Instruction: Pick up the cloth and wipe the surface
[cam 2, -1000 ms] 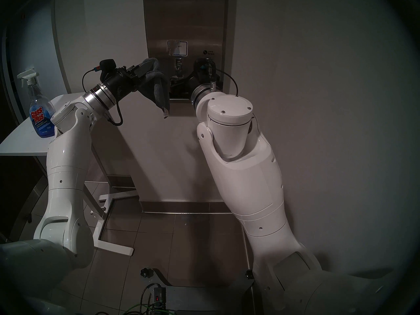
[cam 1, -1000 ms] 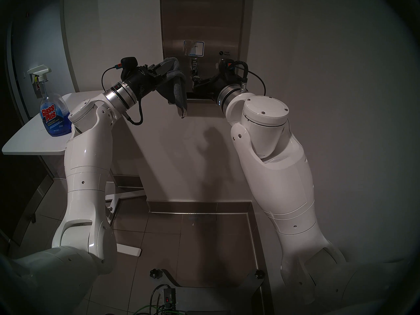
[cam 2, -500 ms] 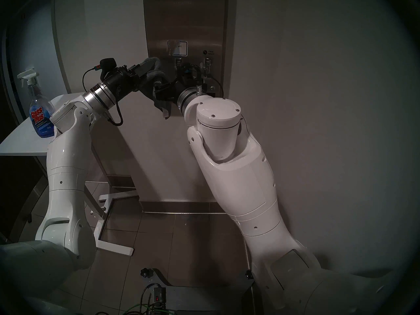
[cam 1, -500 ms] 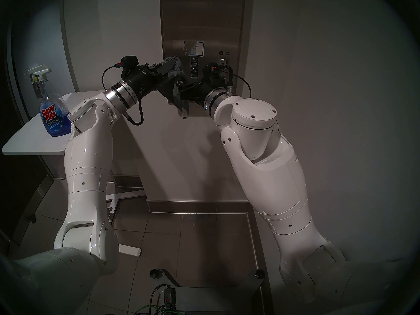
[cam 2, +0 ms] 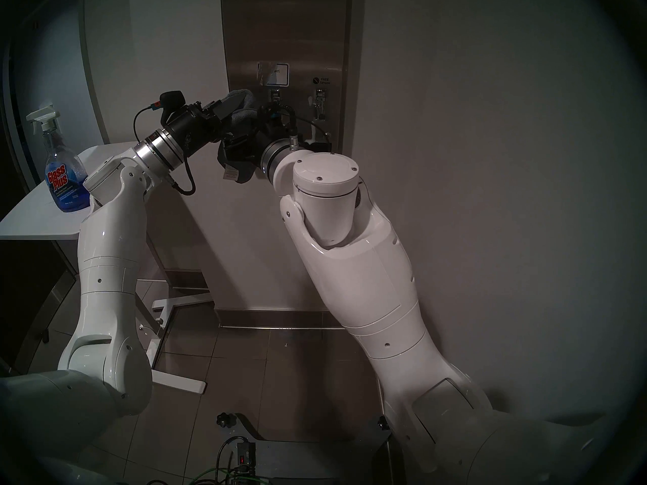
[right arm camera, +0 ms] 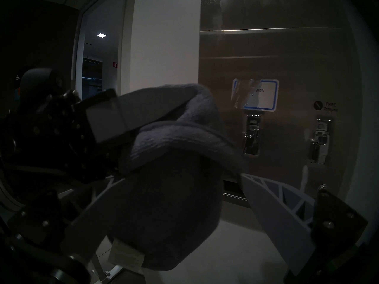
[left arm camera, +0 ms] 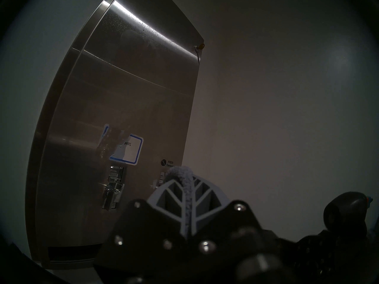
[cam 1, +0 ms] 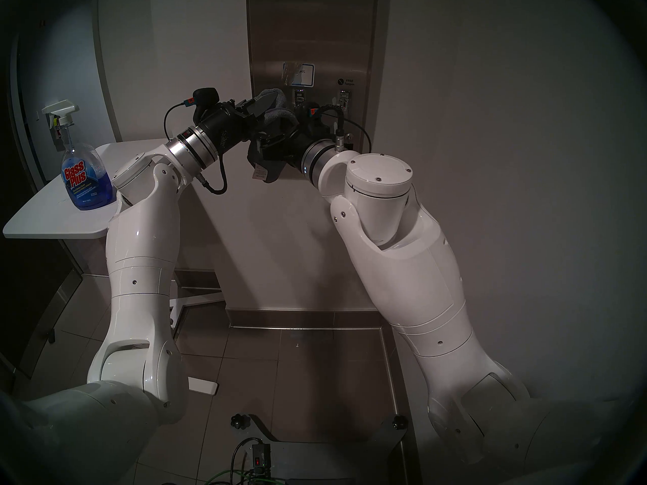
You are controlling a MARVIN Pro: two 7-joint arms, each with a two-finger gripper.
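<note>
Both tools (cam 1: pixel 266 104) (right arm camera: pixel 180 205) now (seemingly) around cloth (right arm camera: pixel 176 195)

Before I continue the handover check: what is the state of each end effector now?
Left end effector: closed on the small grey terry cloth.
Right end effector: open, jaws around the cloth's hanging part.

Public washroom: wall-mounted steel tampon dispenser (cam 1: pixel 311 36), tiled floor (cam 1: pixel 308 361), glass-cleaner spray bottle (cam 1: pixel 84 172).
</note>
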